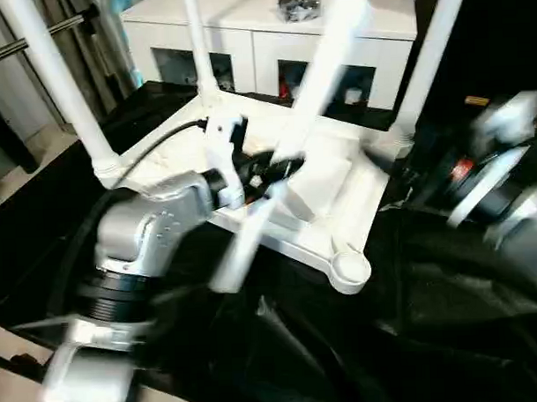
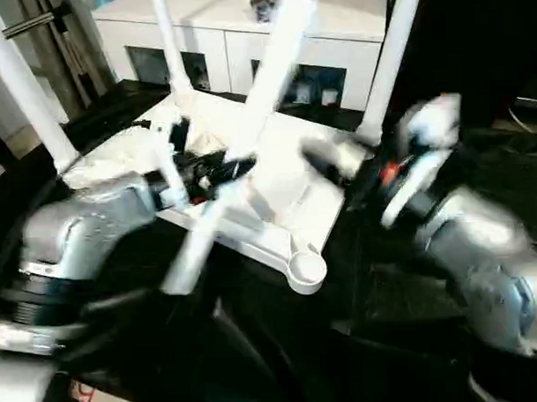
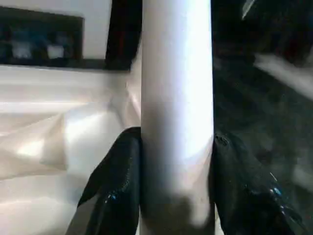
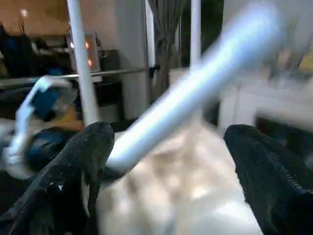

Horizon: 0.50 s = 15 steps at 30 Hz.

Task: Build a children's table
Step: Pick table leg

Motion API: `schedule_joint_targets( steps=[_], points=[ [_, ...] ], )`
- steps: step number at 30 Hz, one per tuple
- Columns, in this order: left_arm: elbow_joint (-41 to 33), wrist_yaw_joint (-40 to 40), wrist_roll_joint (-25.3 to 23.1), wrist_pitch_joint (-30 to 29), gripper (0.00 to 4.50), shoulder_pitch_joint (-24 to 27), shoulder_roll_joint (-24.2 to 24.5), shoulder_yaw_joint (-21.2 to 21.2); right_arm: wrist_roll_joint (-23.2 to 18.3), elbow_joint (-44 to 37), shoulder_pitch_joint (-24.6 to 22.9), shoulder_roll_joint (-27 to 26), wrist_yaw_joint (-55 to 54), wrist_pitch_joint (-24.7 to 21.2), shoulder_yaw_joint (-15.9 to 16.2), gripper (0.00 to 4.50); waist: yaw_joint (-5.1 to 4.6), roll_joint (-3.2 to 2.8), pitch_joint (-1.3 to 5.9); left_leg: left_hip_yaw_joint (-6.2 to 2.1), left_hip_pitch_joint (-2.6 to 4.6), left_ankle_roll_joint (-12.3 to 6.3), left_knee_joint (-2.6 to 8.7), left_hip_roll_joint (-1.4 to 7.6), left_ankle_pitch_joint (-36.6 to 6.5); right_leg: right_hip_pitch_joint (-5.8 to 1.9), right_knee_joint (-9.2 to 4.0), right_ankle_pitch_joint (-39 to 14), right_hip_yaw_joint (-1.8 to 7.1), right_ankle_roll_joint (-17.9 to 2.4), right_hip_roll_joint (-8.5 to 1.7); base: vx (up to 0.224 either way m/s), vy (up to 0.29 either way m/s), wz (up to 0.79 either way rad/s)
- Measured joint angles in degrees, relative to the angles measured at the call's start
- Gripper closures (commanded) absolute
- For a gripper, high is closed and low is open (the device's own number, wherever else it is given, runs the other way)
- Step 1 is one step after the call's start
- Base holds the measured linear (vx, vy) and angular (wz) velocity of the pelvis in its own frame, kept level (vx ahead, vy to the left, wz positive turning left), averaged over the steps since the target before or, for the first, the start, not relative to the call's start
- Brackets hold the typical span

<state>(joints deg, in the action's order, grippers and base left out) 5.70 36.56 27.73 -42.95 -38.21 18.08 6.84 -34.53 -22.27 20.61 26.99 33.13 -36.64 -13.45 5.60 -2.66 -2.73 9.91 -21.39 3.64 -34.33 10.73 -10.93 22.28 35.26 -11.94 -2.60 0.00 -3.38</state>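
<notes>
Tabletop (image 1: 338, 185), white plastic, lying upside down on a black-draped surface (image 1: 414, 337); three legs (image 1: 57, 80) stand upright in its corner sockets, the near socket (image 1: 350, 267) empty. Fourth leg (image 1: 321, 71), loose and tilted over the underside (blurred), pinched between the black fingers (image 3: 117, 191) of the left gripper (image 3: 176, 186). Right gripper (image 4: 166, 171) spread wide, holding nothing, just beside that leg. White cabinet (image 1: 263, 34) behind.
</notes>
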Motion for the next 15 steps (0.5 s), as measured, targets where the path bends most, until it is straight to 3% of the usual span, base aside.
schedule_joint_targets(
  steps=[2,4,8,11,15],
  points=[
    [-0.20,2.72,-1.29,-0.44,2.78,-0.12,3.20,1.97,6.59,2.43,1.82,4.28,1.82,6.69,4.28,0.44,0.04,-0.01,-0.02,0.00,-0.07,0.00,-0.11,0.00,0.00,0.05,0.09,0.01,0.01,-0.01,-0.01,0.000,0.000,0.00],
    [-0.24,4.00,-1.67,-0.75,2.78,-0.30,4.42,2.38,10.92,3.92,2.95,6.33,2.66,11.29,6.44,0.44,-0.04,0.01,-0.02,0.00,-0.04,0.04,-0.14,0.01,-0.03,0.04,0.15,0.01,0.01,-0.02,-0.01,0.000,0.000,0.00],
    [-0.71,8.39,-1.63,-1.55,2.78,-1.32,7.57,4.31,27.62,11.50,7.81,12.16,3.09,30.53,16.04,0.44,-0.25,0.04,-0.04,0.02,-0.04,0.12,-0.25,0.01,-0.07,0.16,0.48,-0.01,0.04,-0.07,-0.04,0.000,0.000,0.00],
    [-0.90,10.07,-1.61,-2.00,2.78,-1.64,7.97,5.06,36.31,15.14,10.39,13.56,3.64,41.21,20.63,0.44,-0.42,0.07,-0.06,0.02,-0.04,0.11,-0.32,0.02,-0.07,0.21,0.66,-0.04,0.04,-0.12,-0.03,0.000,0.000,0.00],
    [-0.93,11.35,-1.61,-2.46,2.78,-1.83,8.07,5.57,44.20,20.27,12.05,15.56,4.37,50.02,25.53,0.44,-0.54,0.13,-0.10,0.01,-0.07,0.08,-0.51,0.03,-0.06,0.21,0.76,-0.04,0.08,-0.13,-0.03,0.000,0.000,0.00]
  ],
)
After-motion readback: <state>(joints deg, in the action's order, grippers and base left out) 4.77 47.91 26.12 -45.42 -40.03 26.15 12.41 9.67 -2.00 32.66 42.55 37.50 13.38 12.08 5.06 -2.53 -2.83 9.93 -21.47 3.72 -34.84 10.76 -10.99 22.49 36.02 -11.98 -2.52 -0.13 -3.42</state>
